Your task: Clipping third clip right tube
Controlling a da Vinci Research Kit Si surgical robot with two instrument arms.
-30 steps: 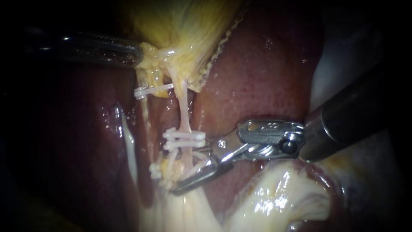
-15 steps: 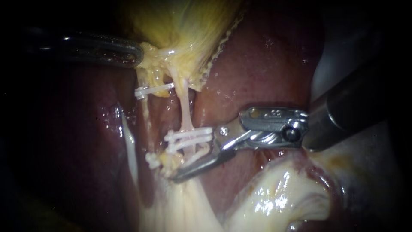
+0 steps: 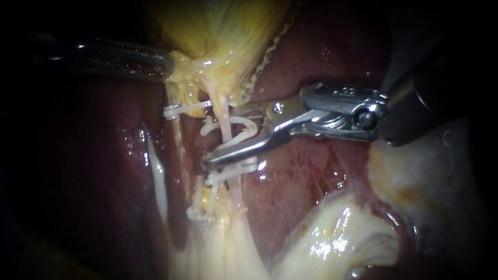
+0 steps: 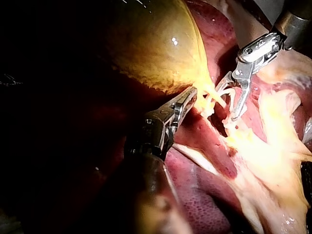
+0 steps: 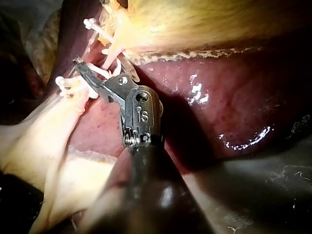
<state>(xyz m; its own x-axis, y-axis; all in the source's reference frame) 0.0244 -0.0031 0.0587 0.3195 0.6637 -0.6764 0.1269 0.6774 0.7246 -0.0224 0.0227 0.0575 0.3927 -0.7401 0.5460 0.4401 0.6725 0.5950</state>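
Over the wet, dark-red liver (image 3: 321, 46), the right instrument (image 3: 220, 136) holds an open white clip (image 3: 244, 122) in parted jaws astride the right tube (image 3: 222, 106), while the left instrument (image 3: 170, 65) has its jaws clamped on the gallbladder (image 3: 228, 31).

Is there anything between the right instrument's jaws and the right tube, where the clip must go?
Nothing visible stands in the way. The right instrument has its jaws on either side of the right tube, holding a white clip around it. Placed clips sit on the tube close under the lower jaw.
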